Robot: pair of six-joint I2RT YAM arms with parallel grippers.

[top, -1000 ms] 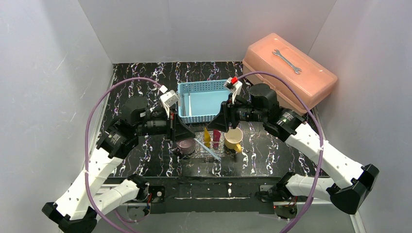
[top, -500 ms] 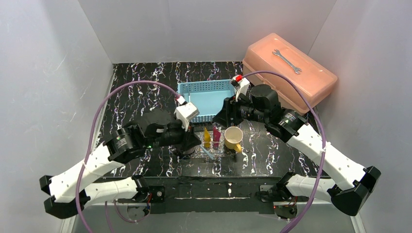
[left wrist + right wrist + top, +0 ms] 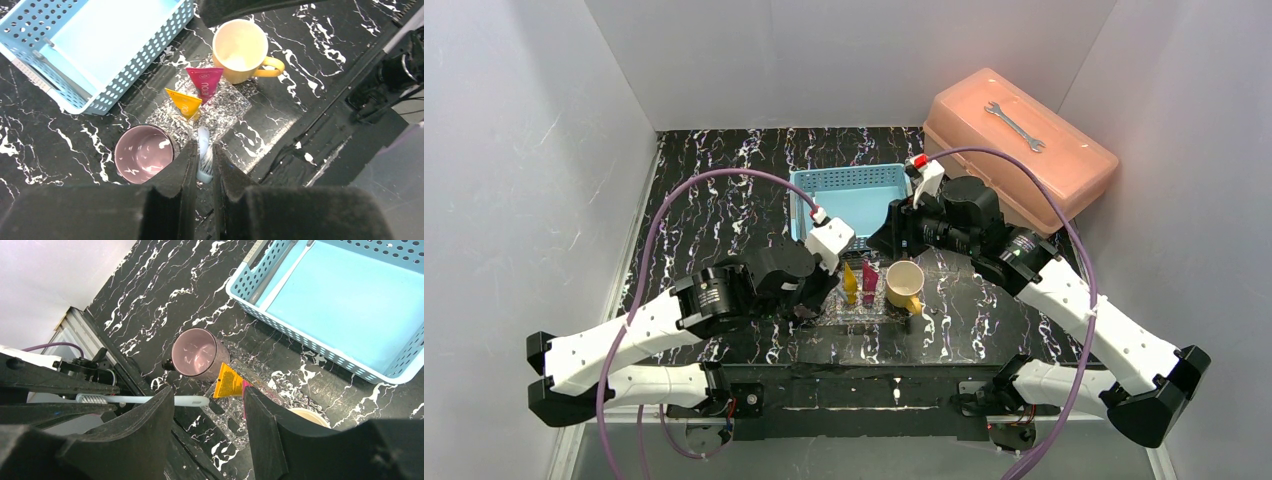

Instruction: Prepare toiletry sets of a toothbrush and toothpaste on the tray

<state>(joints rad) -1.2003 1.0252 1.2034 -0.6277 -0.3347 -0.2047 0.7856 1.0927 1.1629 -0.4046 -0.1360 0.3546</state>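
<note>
Left wrist view looks straight down on the tray (image 3: 227,107), a small clear glittery rectangle lying on the black marbled table (image 3: 40,145). The left gripper (image 3: 203,146) hangs over the tray's near edge with its fingers pressed together on a pale blue toothbrush (image 3: 203,157), pinching it close to the bristled head. The handle reaches out over the tray toward the tubes (whether it touches the plastic cannot be told). On the tray a yellow tube (image 3: 184,102) and a magenta tube (image 3: 205,82) stand upright side by side, flat crimped ends up. A purple cup (image 3: 142,152) sits just beside the tray's left end and a yellow cup (image 3: 240,50) just beside its right end, handle pointing away from the tray. Behind the tray is a light-blue mesh basket (image 3: 100,55), where a second toothbrush (image 3: 283,280) lies along one wall. The right gripper (image 3: 209,392) hovers above and behind the tray, over the basket's near right corner, its fingers spread wide with nothing between them. Well behind the tray and to its right, a pink toolbox (image 3: 1024,165) carries a wrench (image 3: 1014,126) on its lid
</note>
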